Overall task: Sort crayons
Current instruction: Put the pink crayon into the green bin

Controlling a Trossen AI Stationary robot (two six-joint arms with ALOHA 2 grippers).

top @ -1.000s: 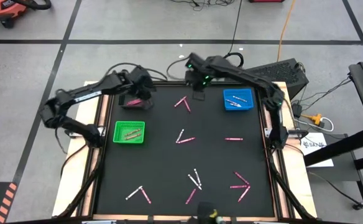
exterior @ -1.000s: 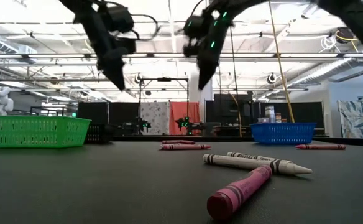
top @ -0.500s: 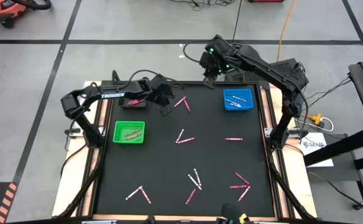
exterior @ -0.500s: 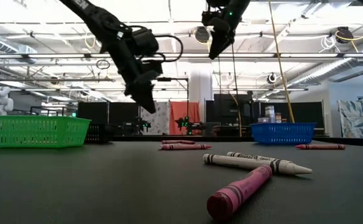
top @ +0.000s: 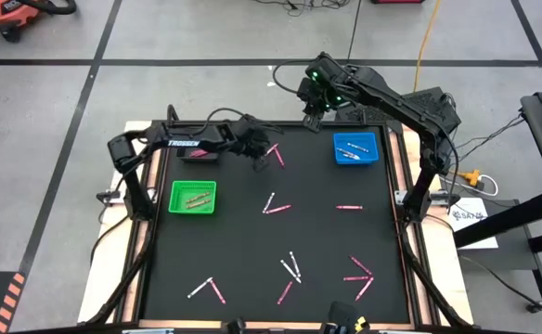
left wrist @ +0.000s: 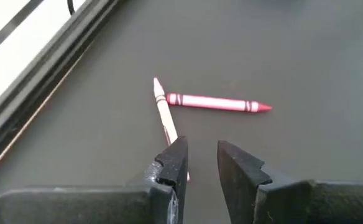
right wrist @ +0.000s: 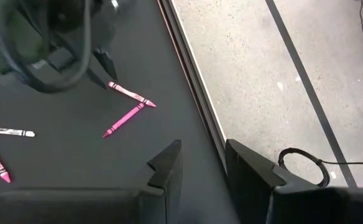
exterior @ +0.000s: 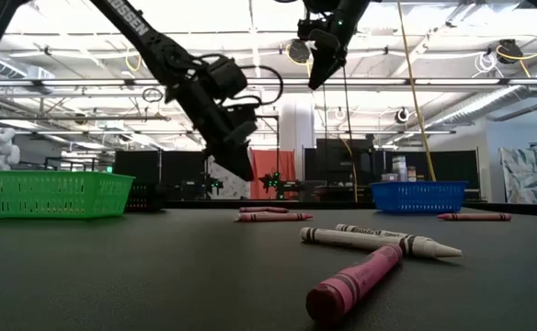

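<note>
Left wrist view showed a pale crayon (left wrist: 165,115) and a pink crayon (left wrist: 219,102) meeting in a V on the black table (left wrist: 306,56), just ahead of the left gripper (left wrist: 201,165), whose fingers stood slightly spread with nothing between them. From above, this pair (top: 273,154) lay near the table's far edge, with the other crayons scattered across the middle and near side. A few already sat in the green tray (top: 194,197), the blue tray (top: 355,148) and a dark tray (top: 195,151). The right gripper (top: 312,116) hung high over the far edge, fingers apart and empty. Because the pink crayon's blunt end touched the pale one near its tip, a descent could likely catch both, or nudge one so it rolled away. The narrow finger gap left little margin for misalignment.
</note>
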